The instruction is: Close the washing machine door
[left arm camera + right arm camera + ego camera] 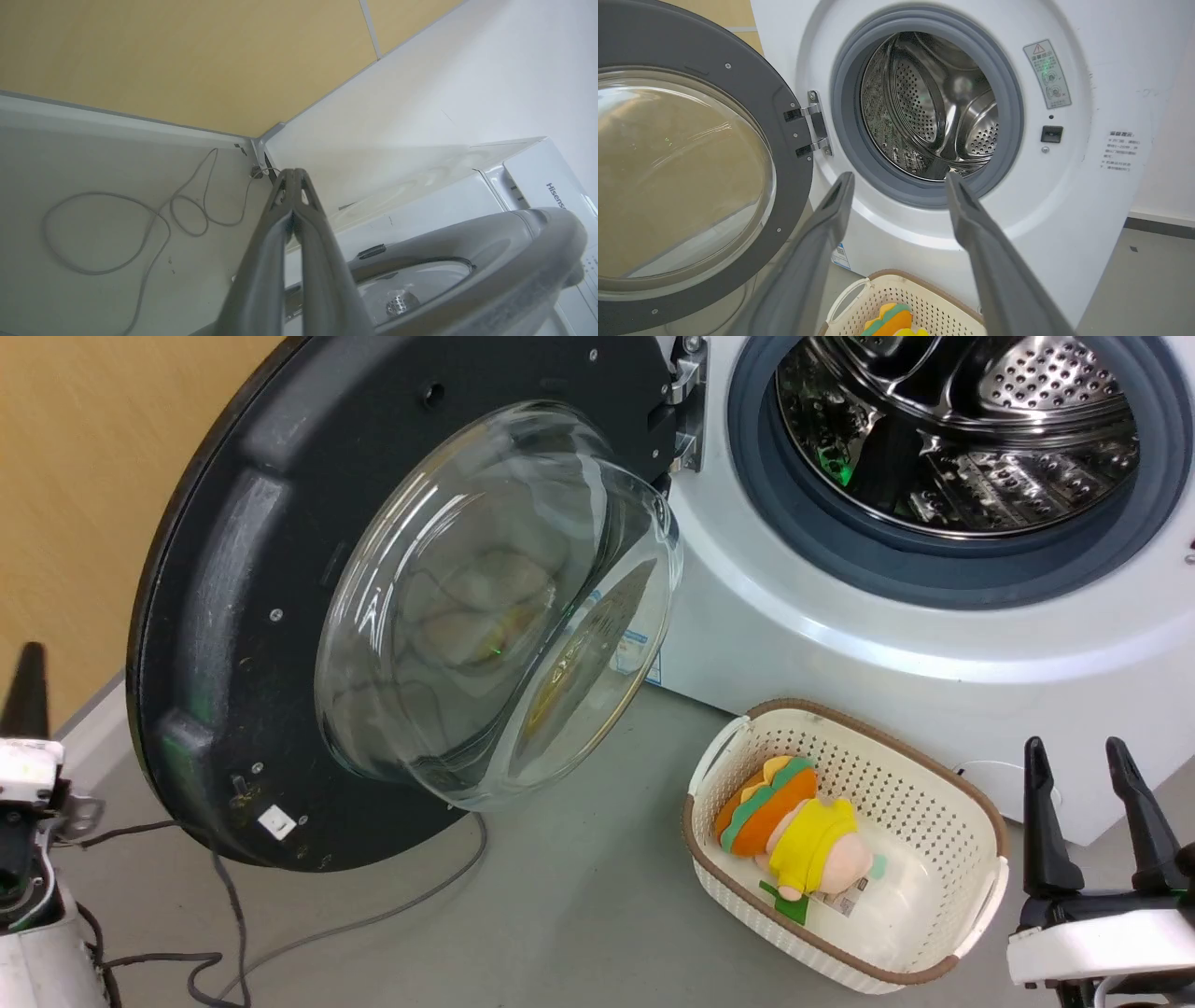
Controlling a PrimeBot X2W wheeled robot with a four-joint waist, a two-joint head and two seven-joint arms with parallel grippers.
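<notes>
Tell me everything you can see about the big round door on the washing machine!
The washing machine door is a big round ring that looks like black plastic, with small screws, and a clear glass bowl bulges from its middle. It is swung wide open, standing upright to the left of the drum. A metal hinge on its right edge fastens it to the white washing machine. Nothing else seems to touch it.

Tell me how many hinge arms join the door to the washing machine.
2. The upper hinge arm and the lower hinge arm sit one above the other between the washing machine door and the washing machine.
</notes>
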